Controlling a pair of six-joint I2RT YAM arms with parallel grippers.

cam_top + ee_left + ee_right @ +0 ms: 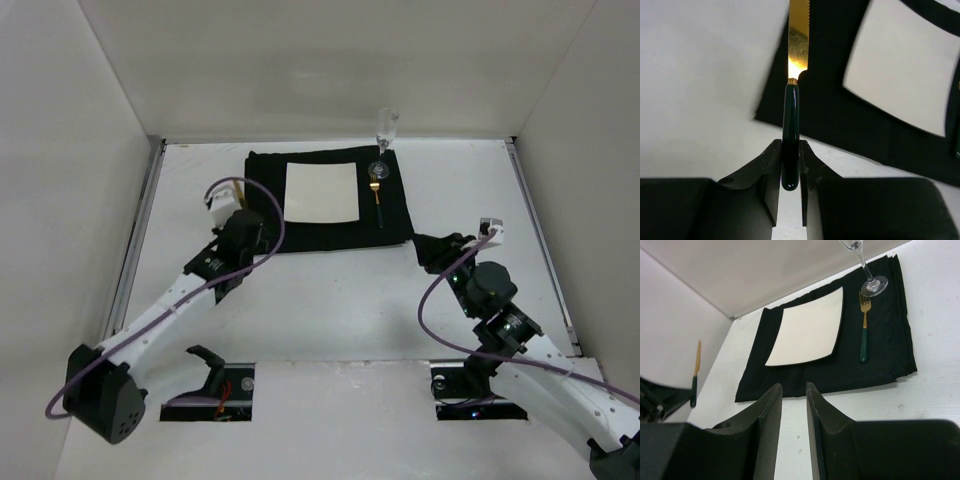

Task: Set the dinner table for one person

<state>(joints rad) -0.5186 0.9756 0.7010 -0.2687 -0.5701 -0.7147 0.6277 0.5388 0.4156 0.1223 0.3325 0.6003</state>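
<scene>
We clamp the left hand (790, 147) on the gold-bladed, green-handled knife (791, 120) above the matte-white bench (330, 290) at the left edge of the black cloth placemat (265, 215) — next, probably, lay it flat there — right hand (793, 390) apart, empty.

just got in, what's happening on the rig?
Left gripper has its jaws shut on a green-handled gold knife at the left edge of the black placemat. Plate, fork and wine glass sit on the placemat. Right gripper is open and empty off its right side.
</scene>
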